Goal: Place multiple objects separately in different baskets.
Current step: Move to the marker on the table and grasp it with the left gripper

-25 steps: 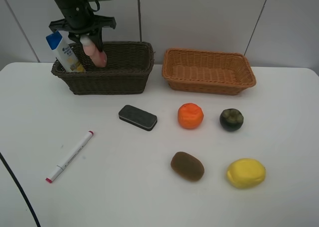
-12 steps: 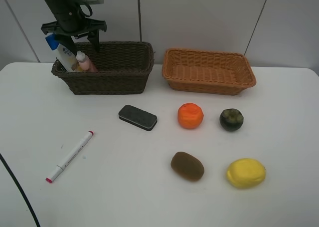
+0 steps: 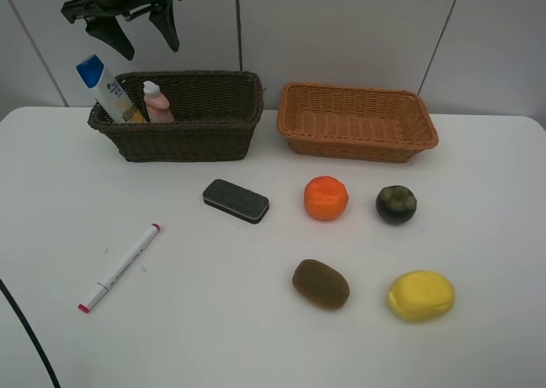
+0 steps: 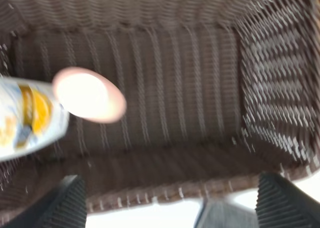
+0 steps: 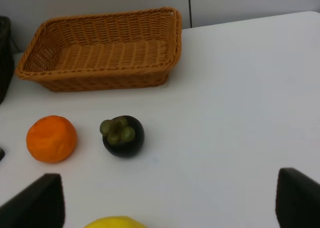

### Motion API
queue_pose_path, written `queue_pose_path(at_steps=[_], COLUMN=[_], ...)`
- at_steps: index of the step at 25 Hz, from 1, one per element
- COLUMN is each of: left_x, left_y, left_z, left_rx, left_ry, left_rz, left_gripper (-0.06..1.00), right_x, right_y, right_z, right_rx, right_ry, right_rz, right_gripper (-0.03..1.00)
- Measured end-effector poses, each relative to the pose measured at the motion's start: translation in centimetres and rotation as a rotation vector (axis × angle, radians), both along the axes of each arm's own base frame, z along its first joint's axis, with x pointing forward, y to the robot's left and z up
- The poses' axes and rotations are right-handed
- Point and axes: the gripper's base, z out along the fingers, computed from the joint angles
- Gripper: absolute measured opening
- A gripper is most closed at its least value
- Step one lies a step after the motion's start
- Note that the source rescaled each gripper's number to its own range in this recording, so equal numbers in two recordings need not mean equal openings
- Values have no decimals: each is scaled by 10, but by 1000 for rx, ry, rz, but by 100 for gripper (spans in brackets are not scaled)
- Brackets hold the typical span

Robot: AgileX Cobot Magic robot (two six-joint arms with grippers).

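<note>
Pink bottle (image 3: 157, 102) stands upright in the dark basket (image 3: 188, 141) near the back left corner of the table (image 3: 478, 234), just beside the leaning shampoo bottle (image 3: 107, 88). The left gripper (image 3: 147, 47) hangs above them, fingers apart and empty. The tan basket (image 3: 358, 145) sits along the back edge, right of centre. Eraser (image 3: 235, 200), orange (image 3: 326, 197) and mangosteen (image 3: 396, 204) line up mid-table. Kiwi (image 3: 321, 284) and lemon (image 3: 421, 295) lie nearer the front edge, the marker (image 3: 119, 267) toward the front left corner.

The blurred left wrist view looks down into the dark basket (image 4: 200, 87). The pink bottle (image 4: 89, 94) overlaps the shampoo bottle (image 4: 27, 118), and the left gripper (image 4: 172, 208) is spread wide around nothing.

In the right wrist view, the right gripper (image 5: 165, 208) holds nothing, fingers apart. Beyond it are the lemon (image 5: 116, 222), mangosteen (image 5: 123, 135), orange (image 5: 51, 139) and tan basket (image 5: 172, 37).
</note>
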Motion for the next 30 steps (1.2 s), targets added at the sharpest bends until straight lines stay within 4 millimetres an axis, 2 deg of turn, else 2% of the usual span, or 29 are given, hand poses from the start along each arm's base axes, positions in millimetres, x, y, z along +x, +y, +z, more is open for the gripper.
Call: queue_pose_path(at_steps=[3, 8, 12, 16, 18, 21, 27, 30], left_x=[-34, -113, -167, -204, -214, -216, -199, -195], left_y=[-4, 4, 20, 31, 34, 35, 23, 9], left_z=[8, 25, 15, -21, -43, -67, -104, -131], left_rx=[21, 28, 87, 161, 177, 190, 190, 220], left_ry=[40, 98, 155, 268, 308, 280, 244, 286], left_rz=[-71, -119, -169, -268, -303, -345, -441, -508], left_gripper=[88, 88, 88, 88, 88, 88, 88, 88], right_x=[0, 0, 0, 0, 0, 0, 0, 0], right_y=[0, 0, 0, 0, 0, 0, 0, 0], right_z=[0, 0, 0, 0, 0, 0, 0, 0], right_rx=[0, 0, 0, 0, 1, 1, 1, 1], right_ry=[0, 0, 0, 0, 0, 0, 0, 0], right_rz=[0, 0, 0, 0, 1, 1, 1, 1], right_gripper=[100, 100, 100, 100, 100, 100, 100, 100])
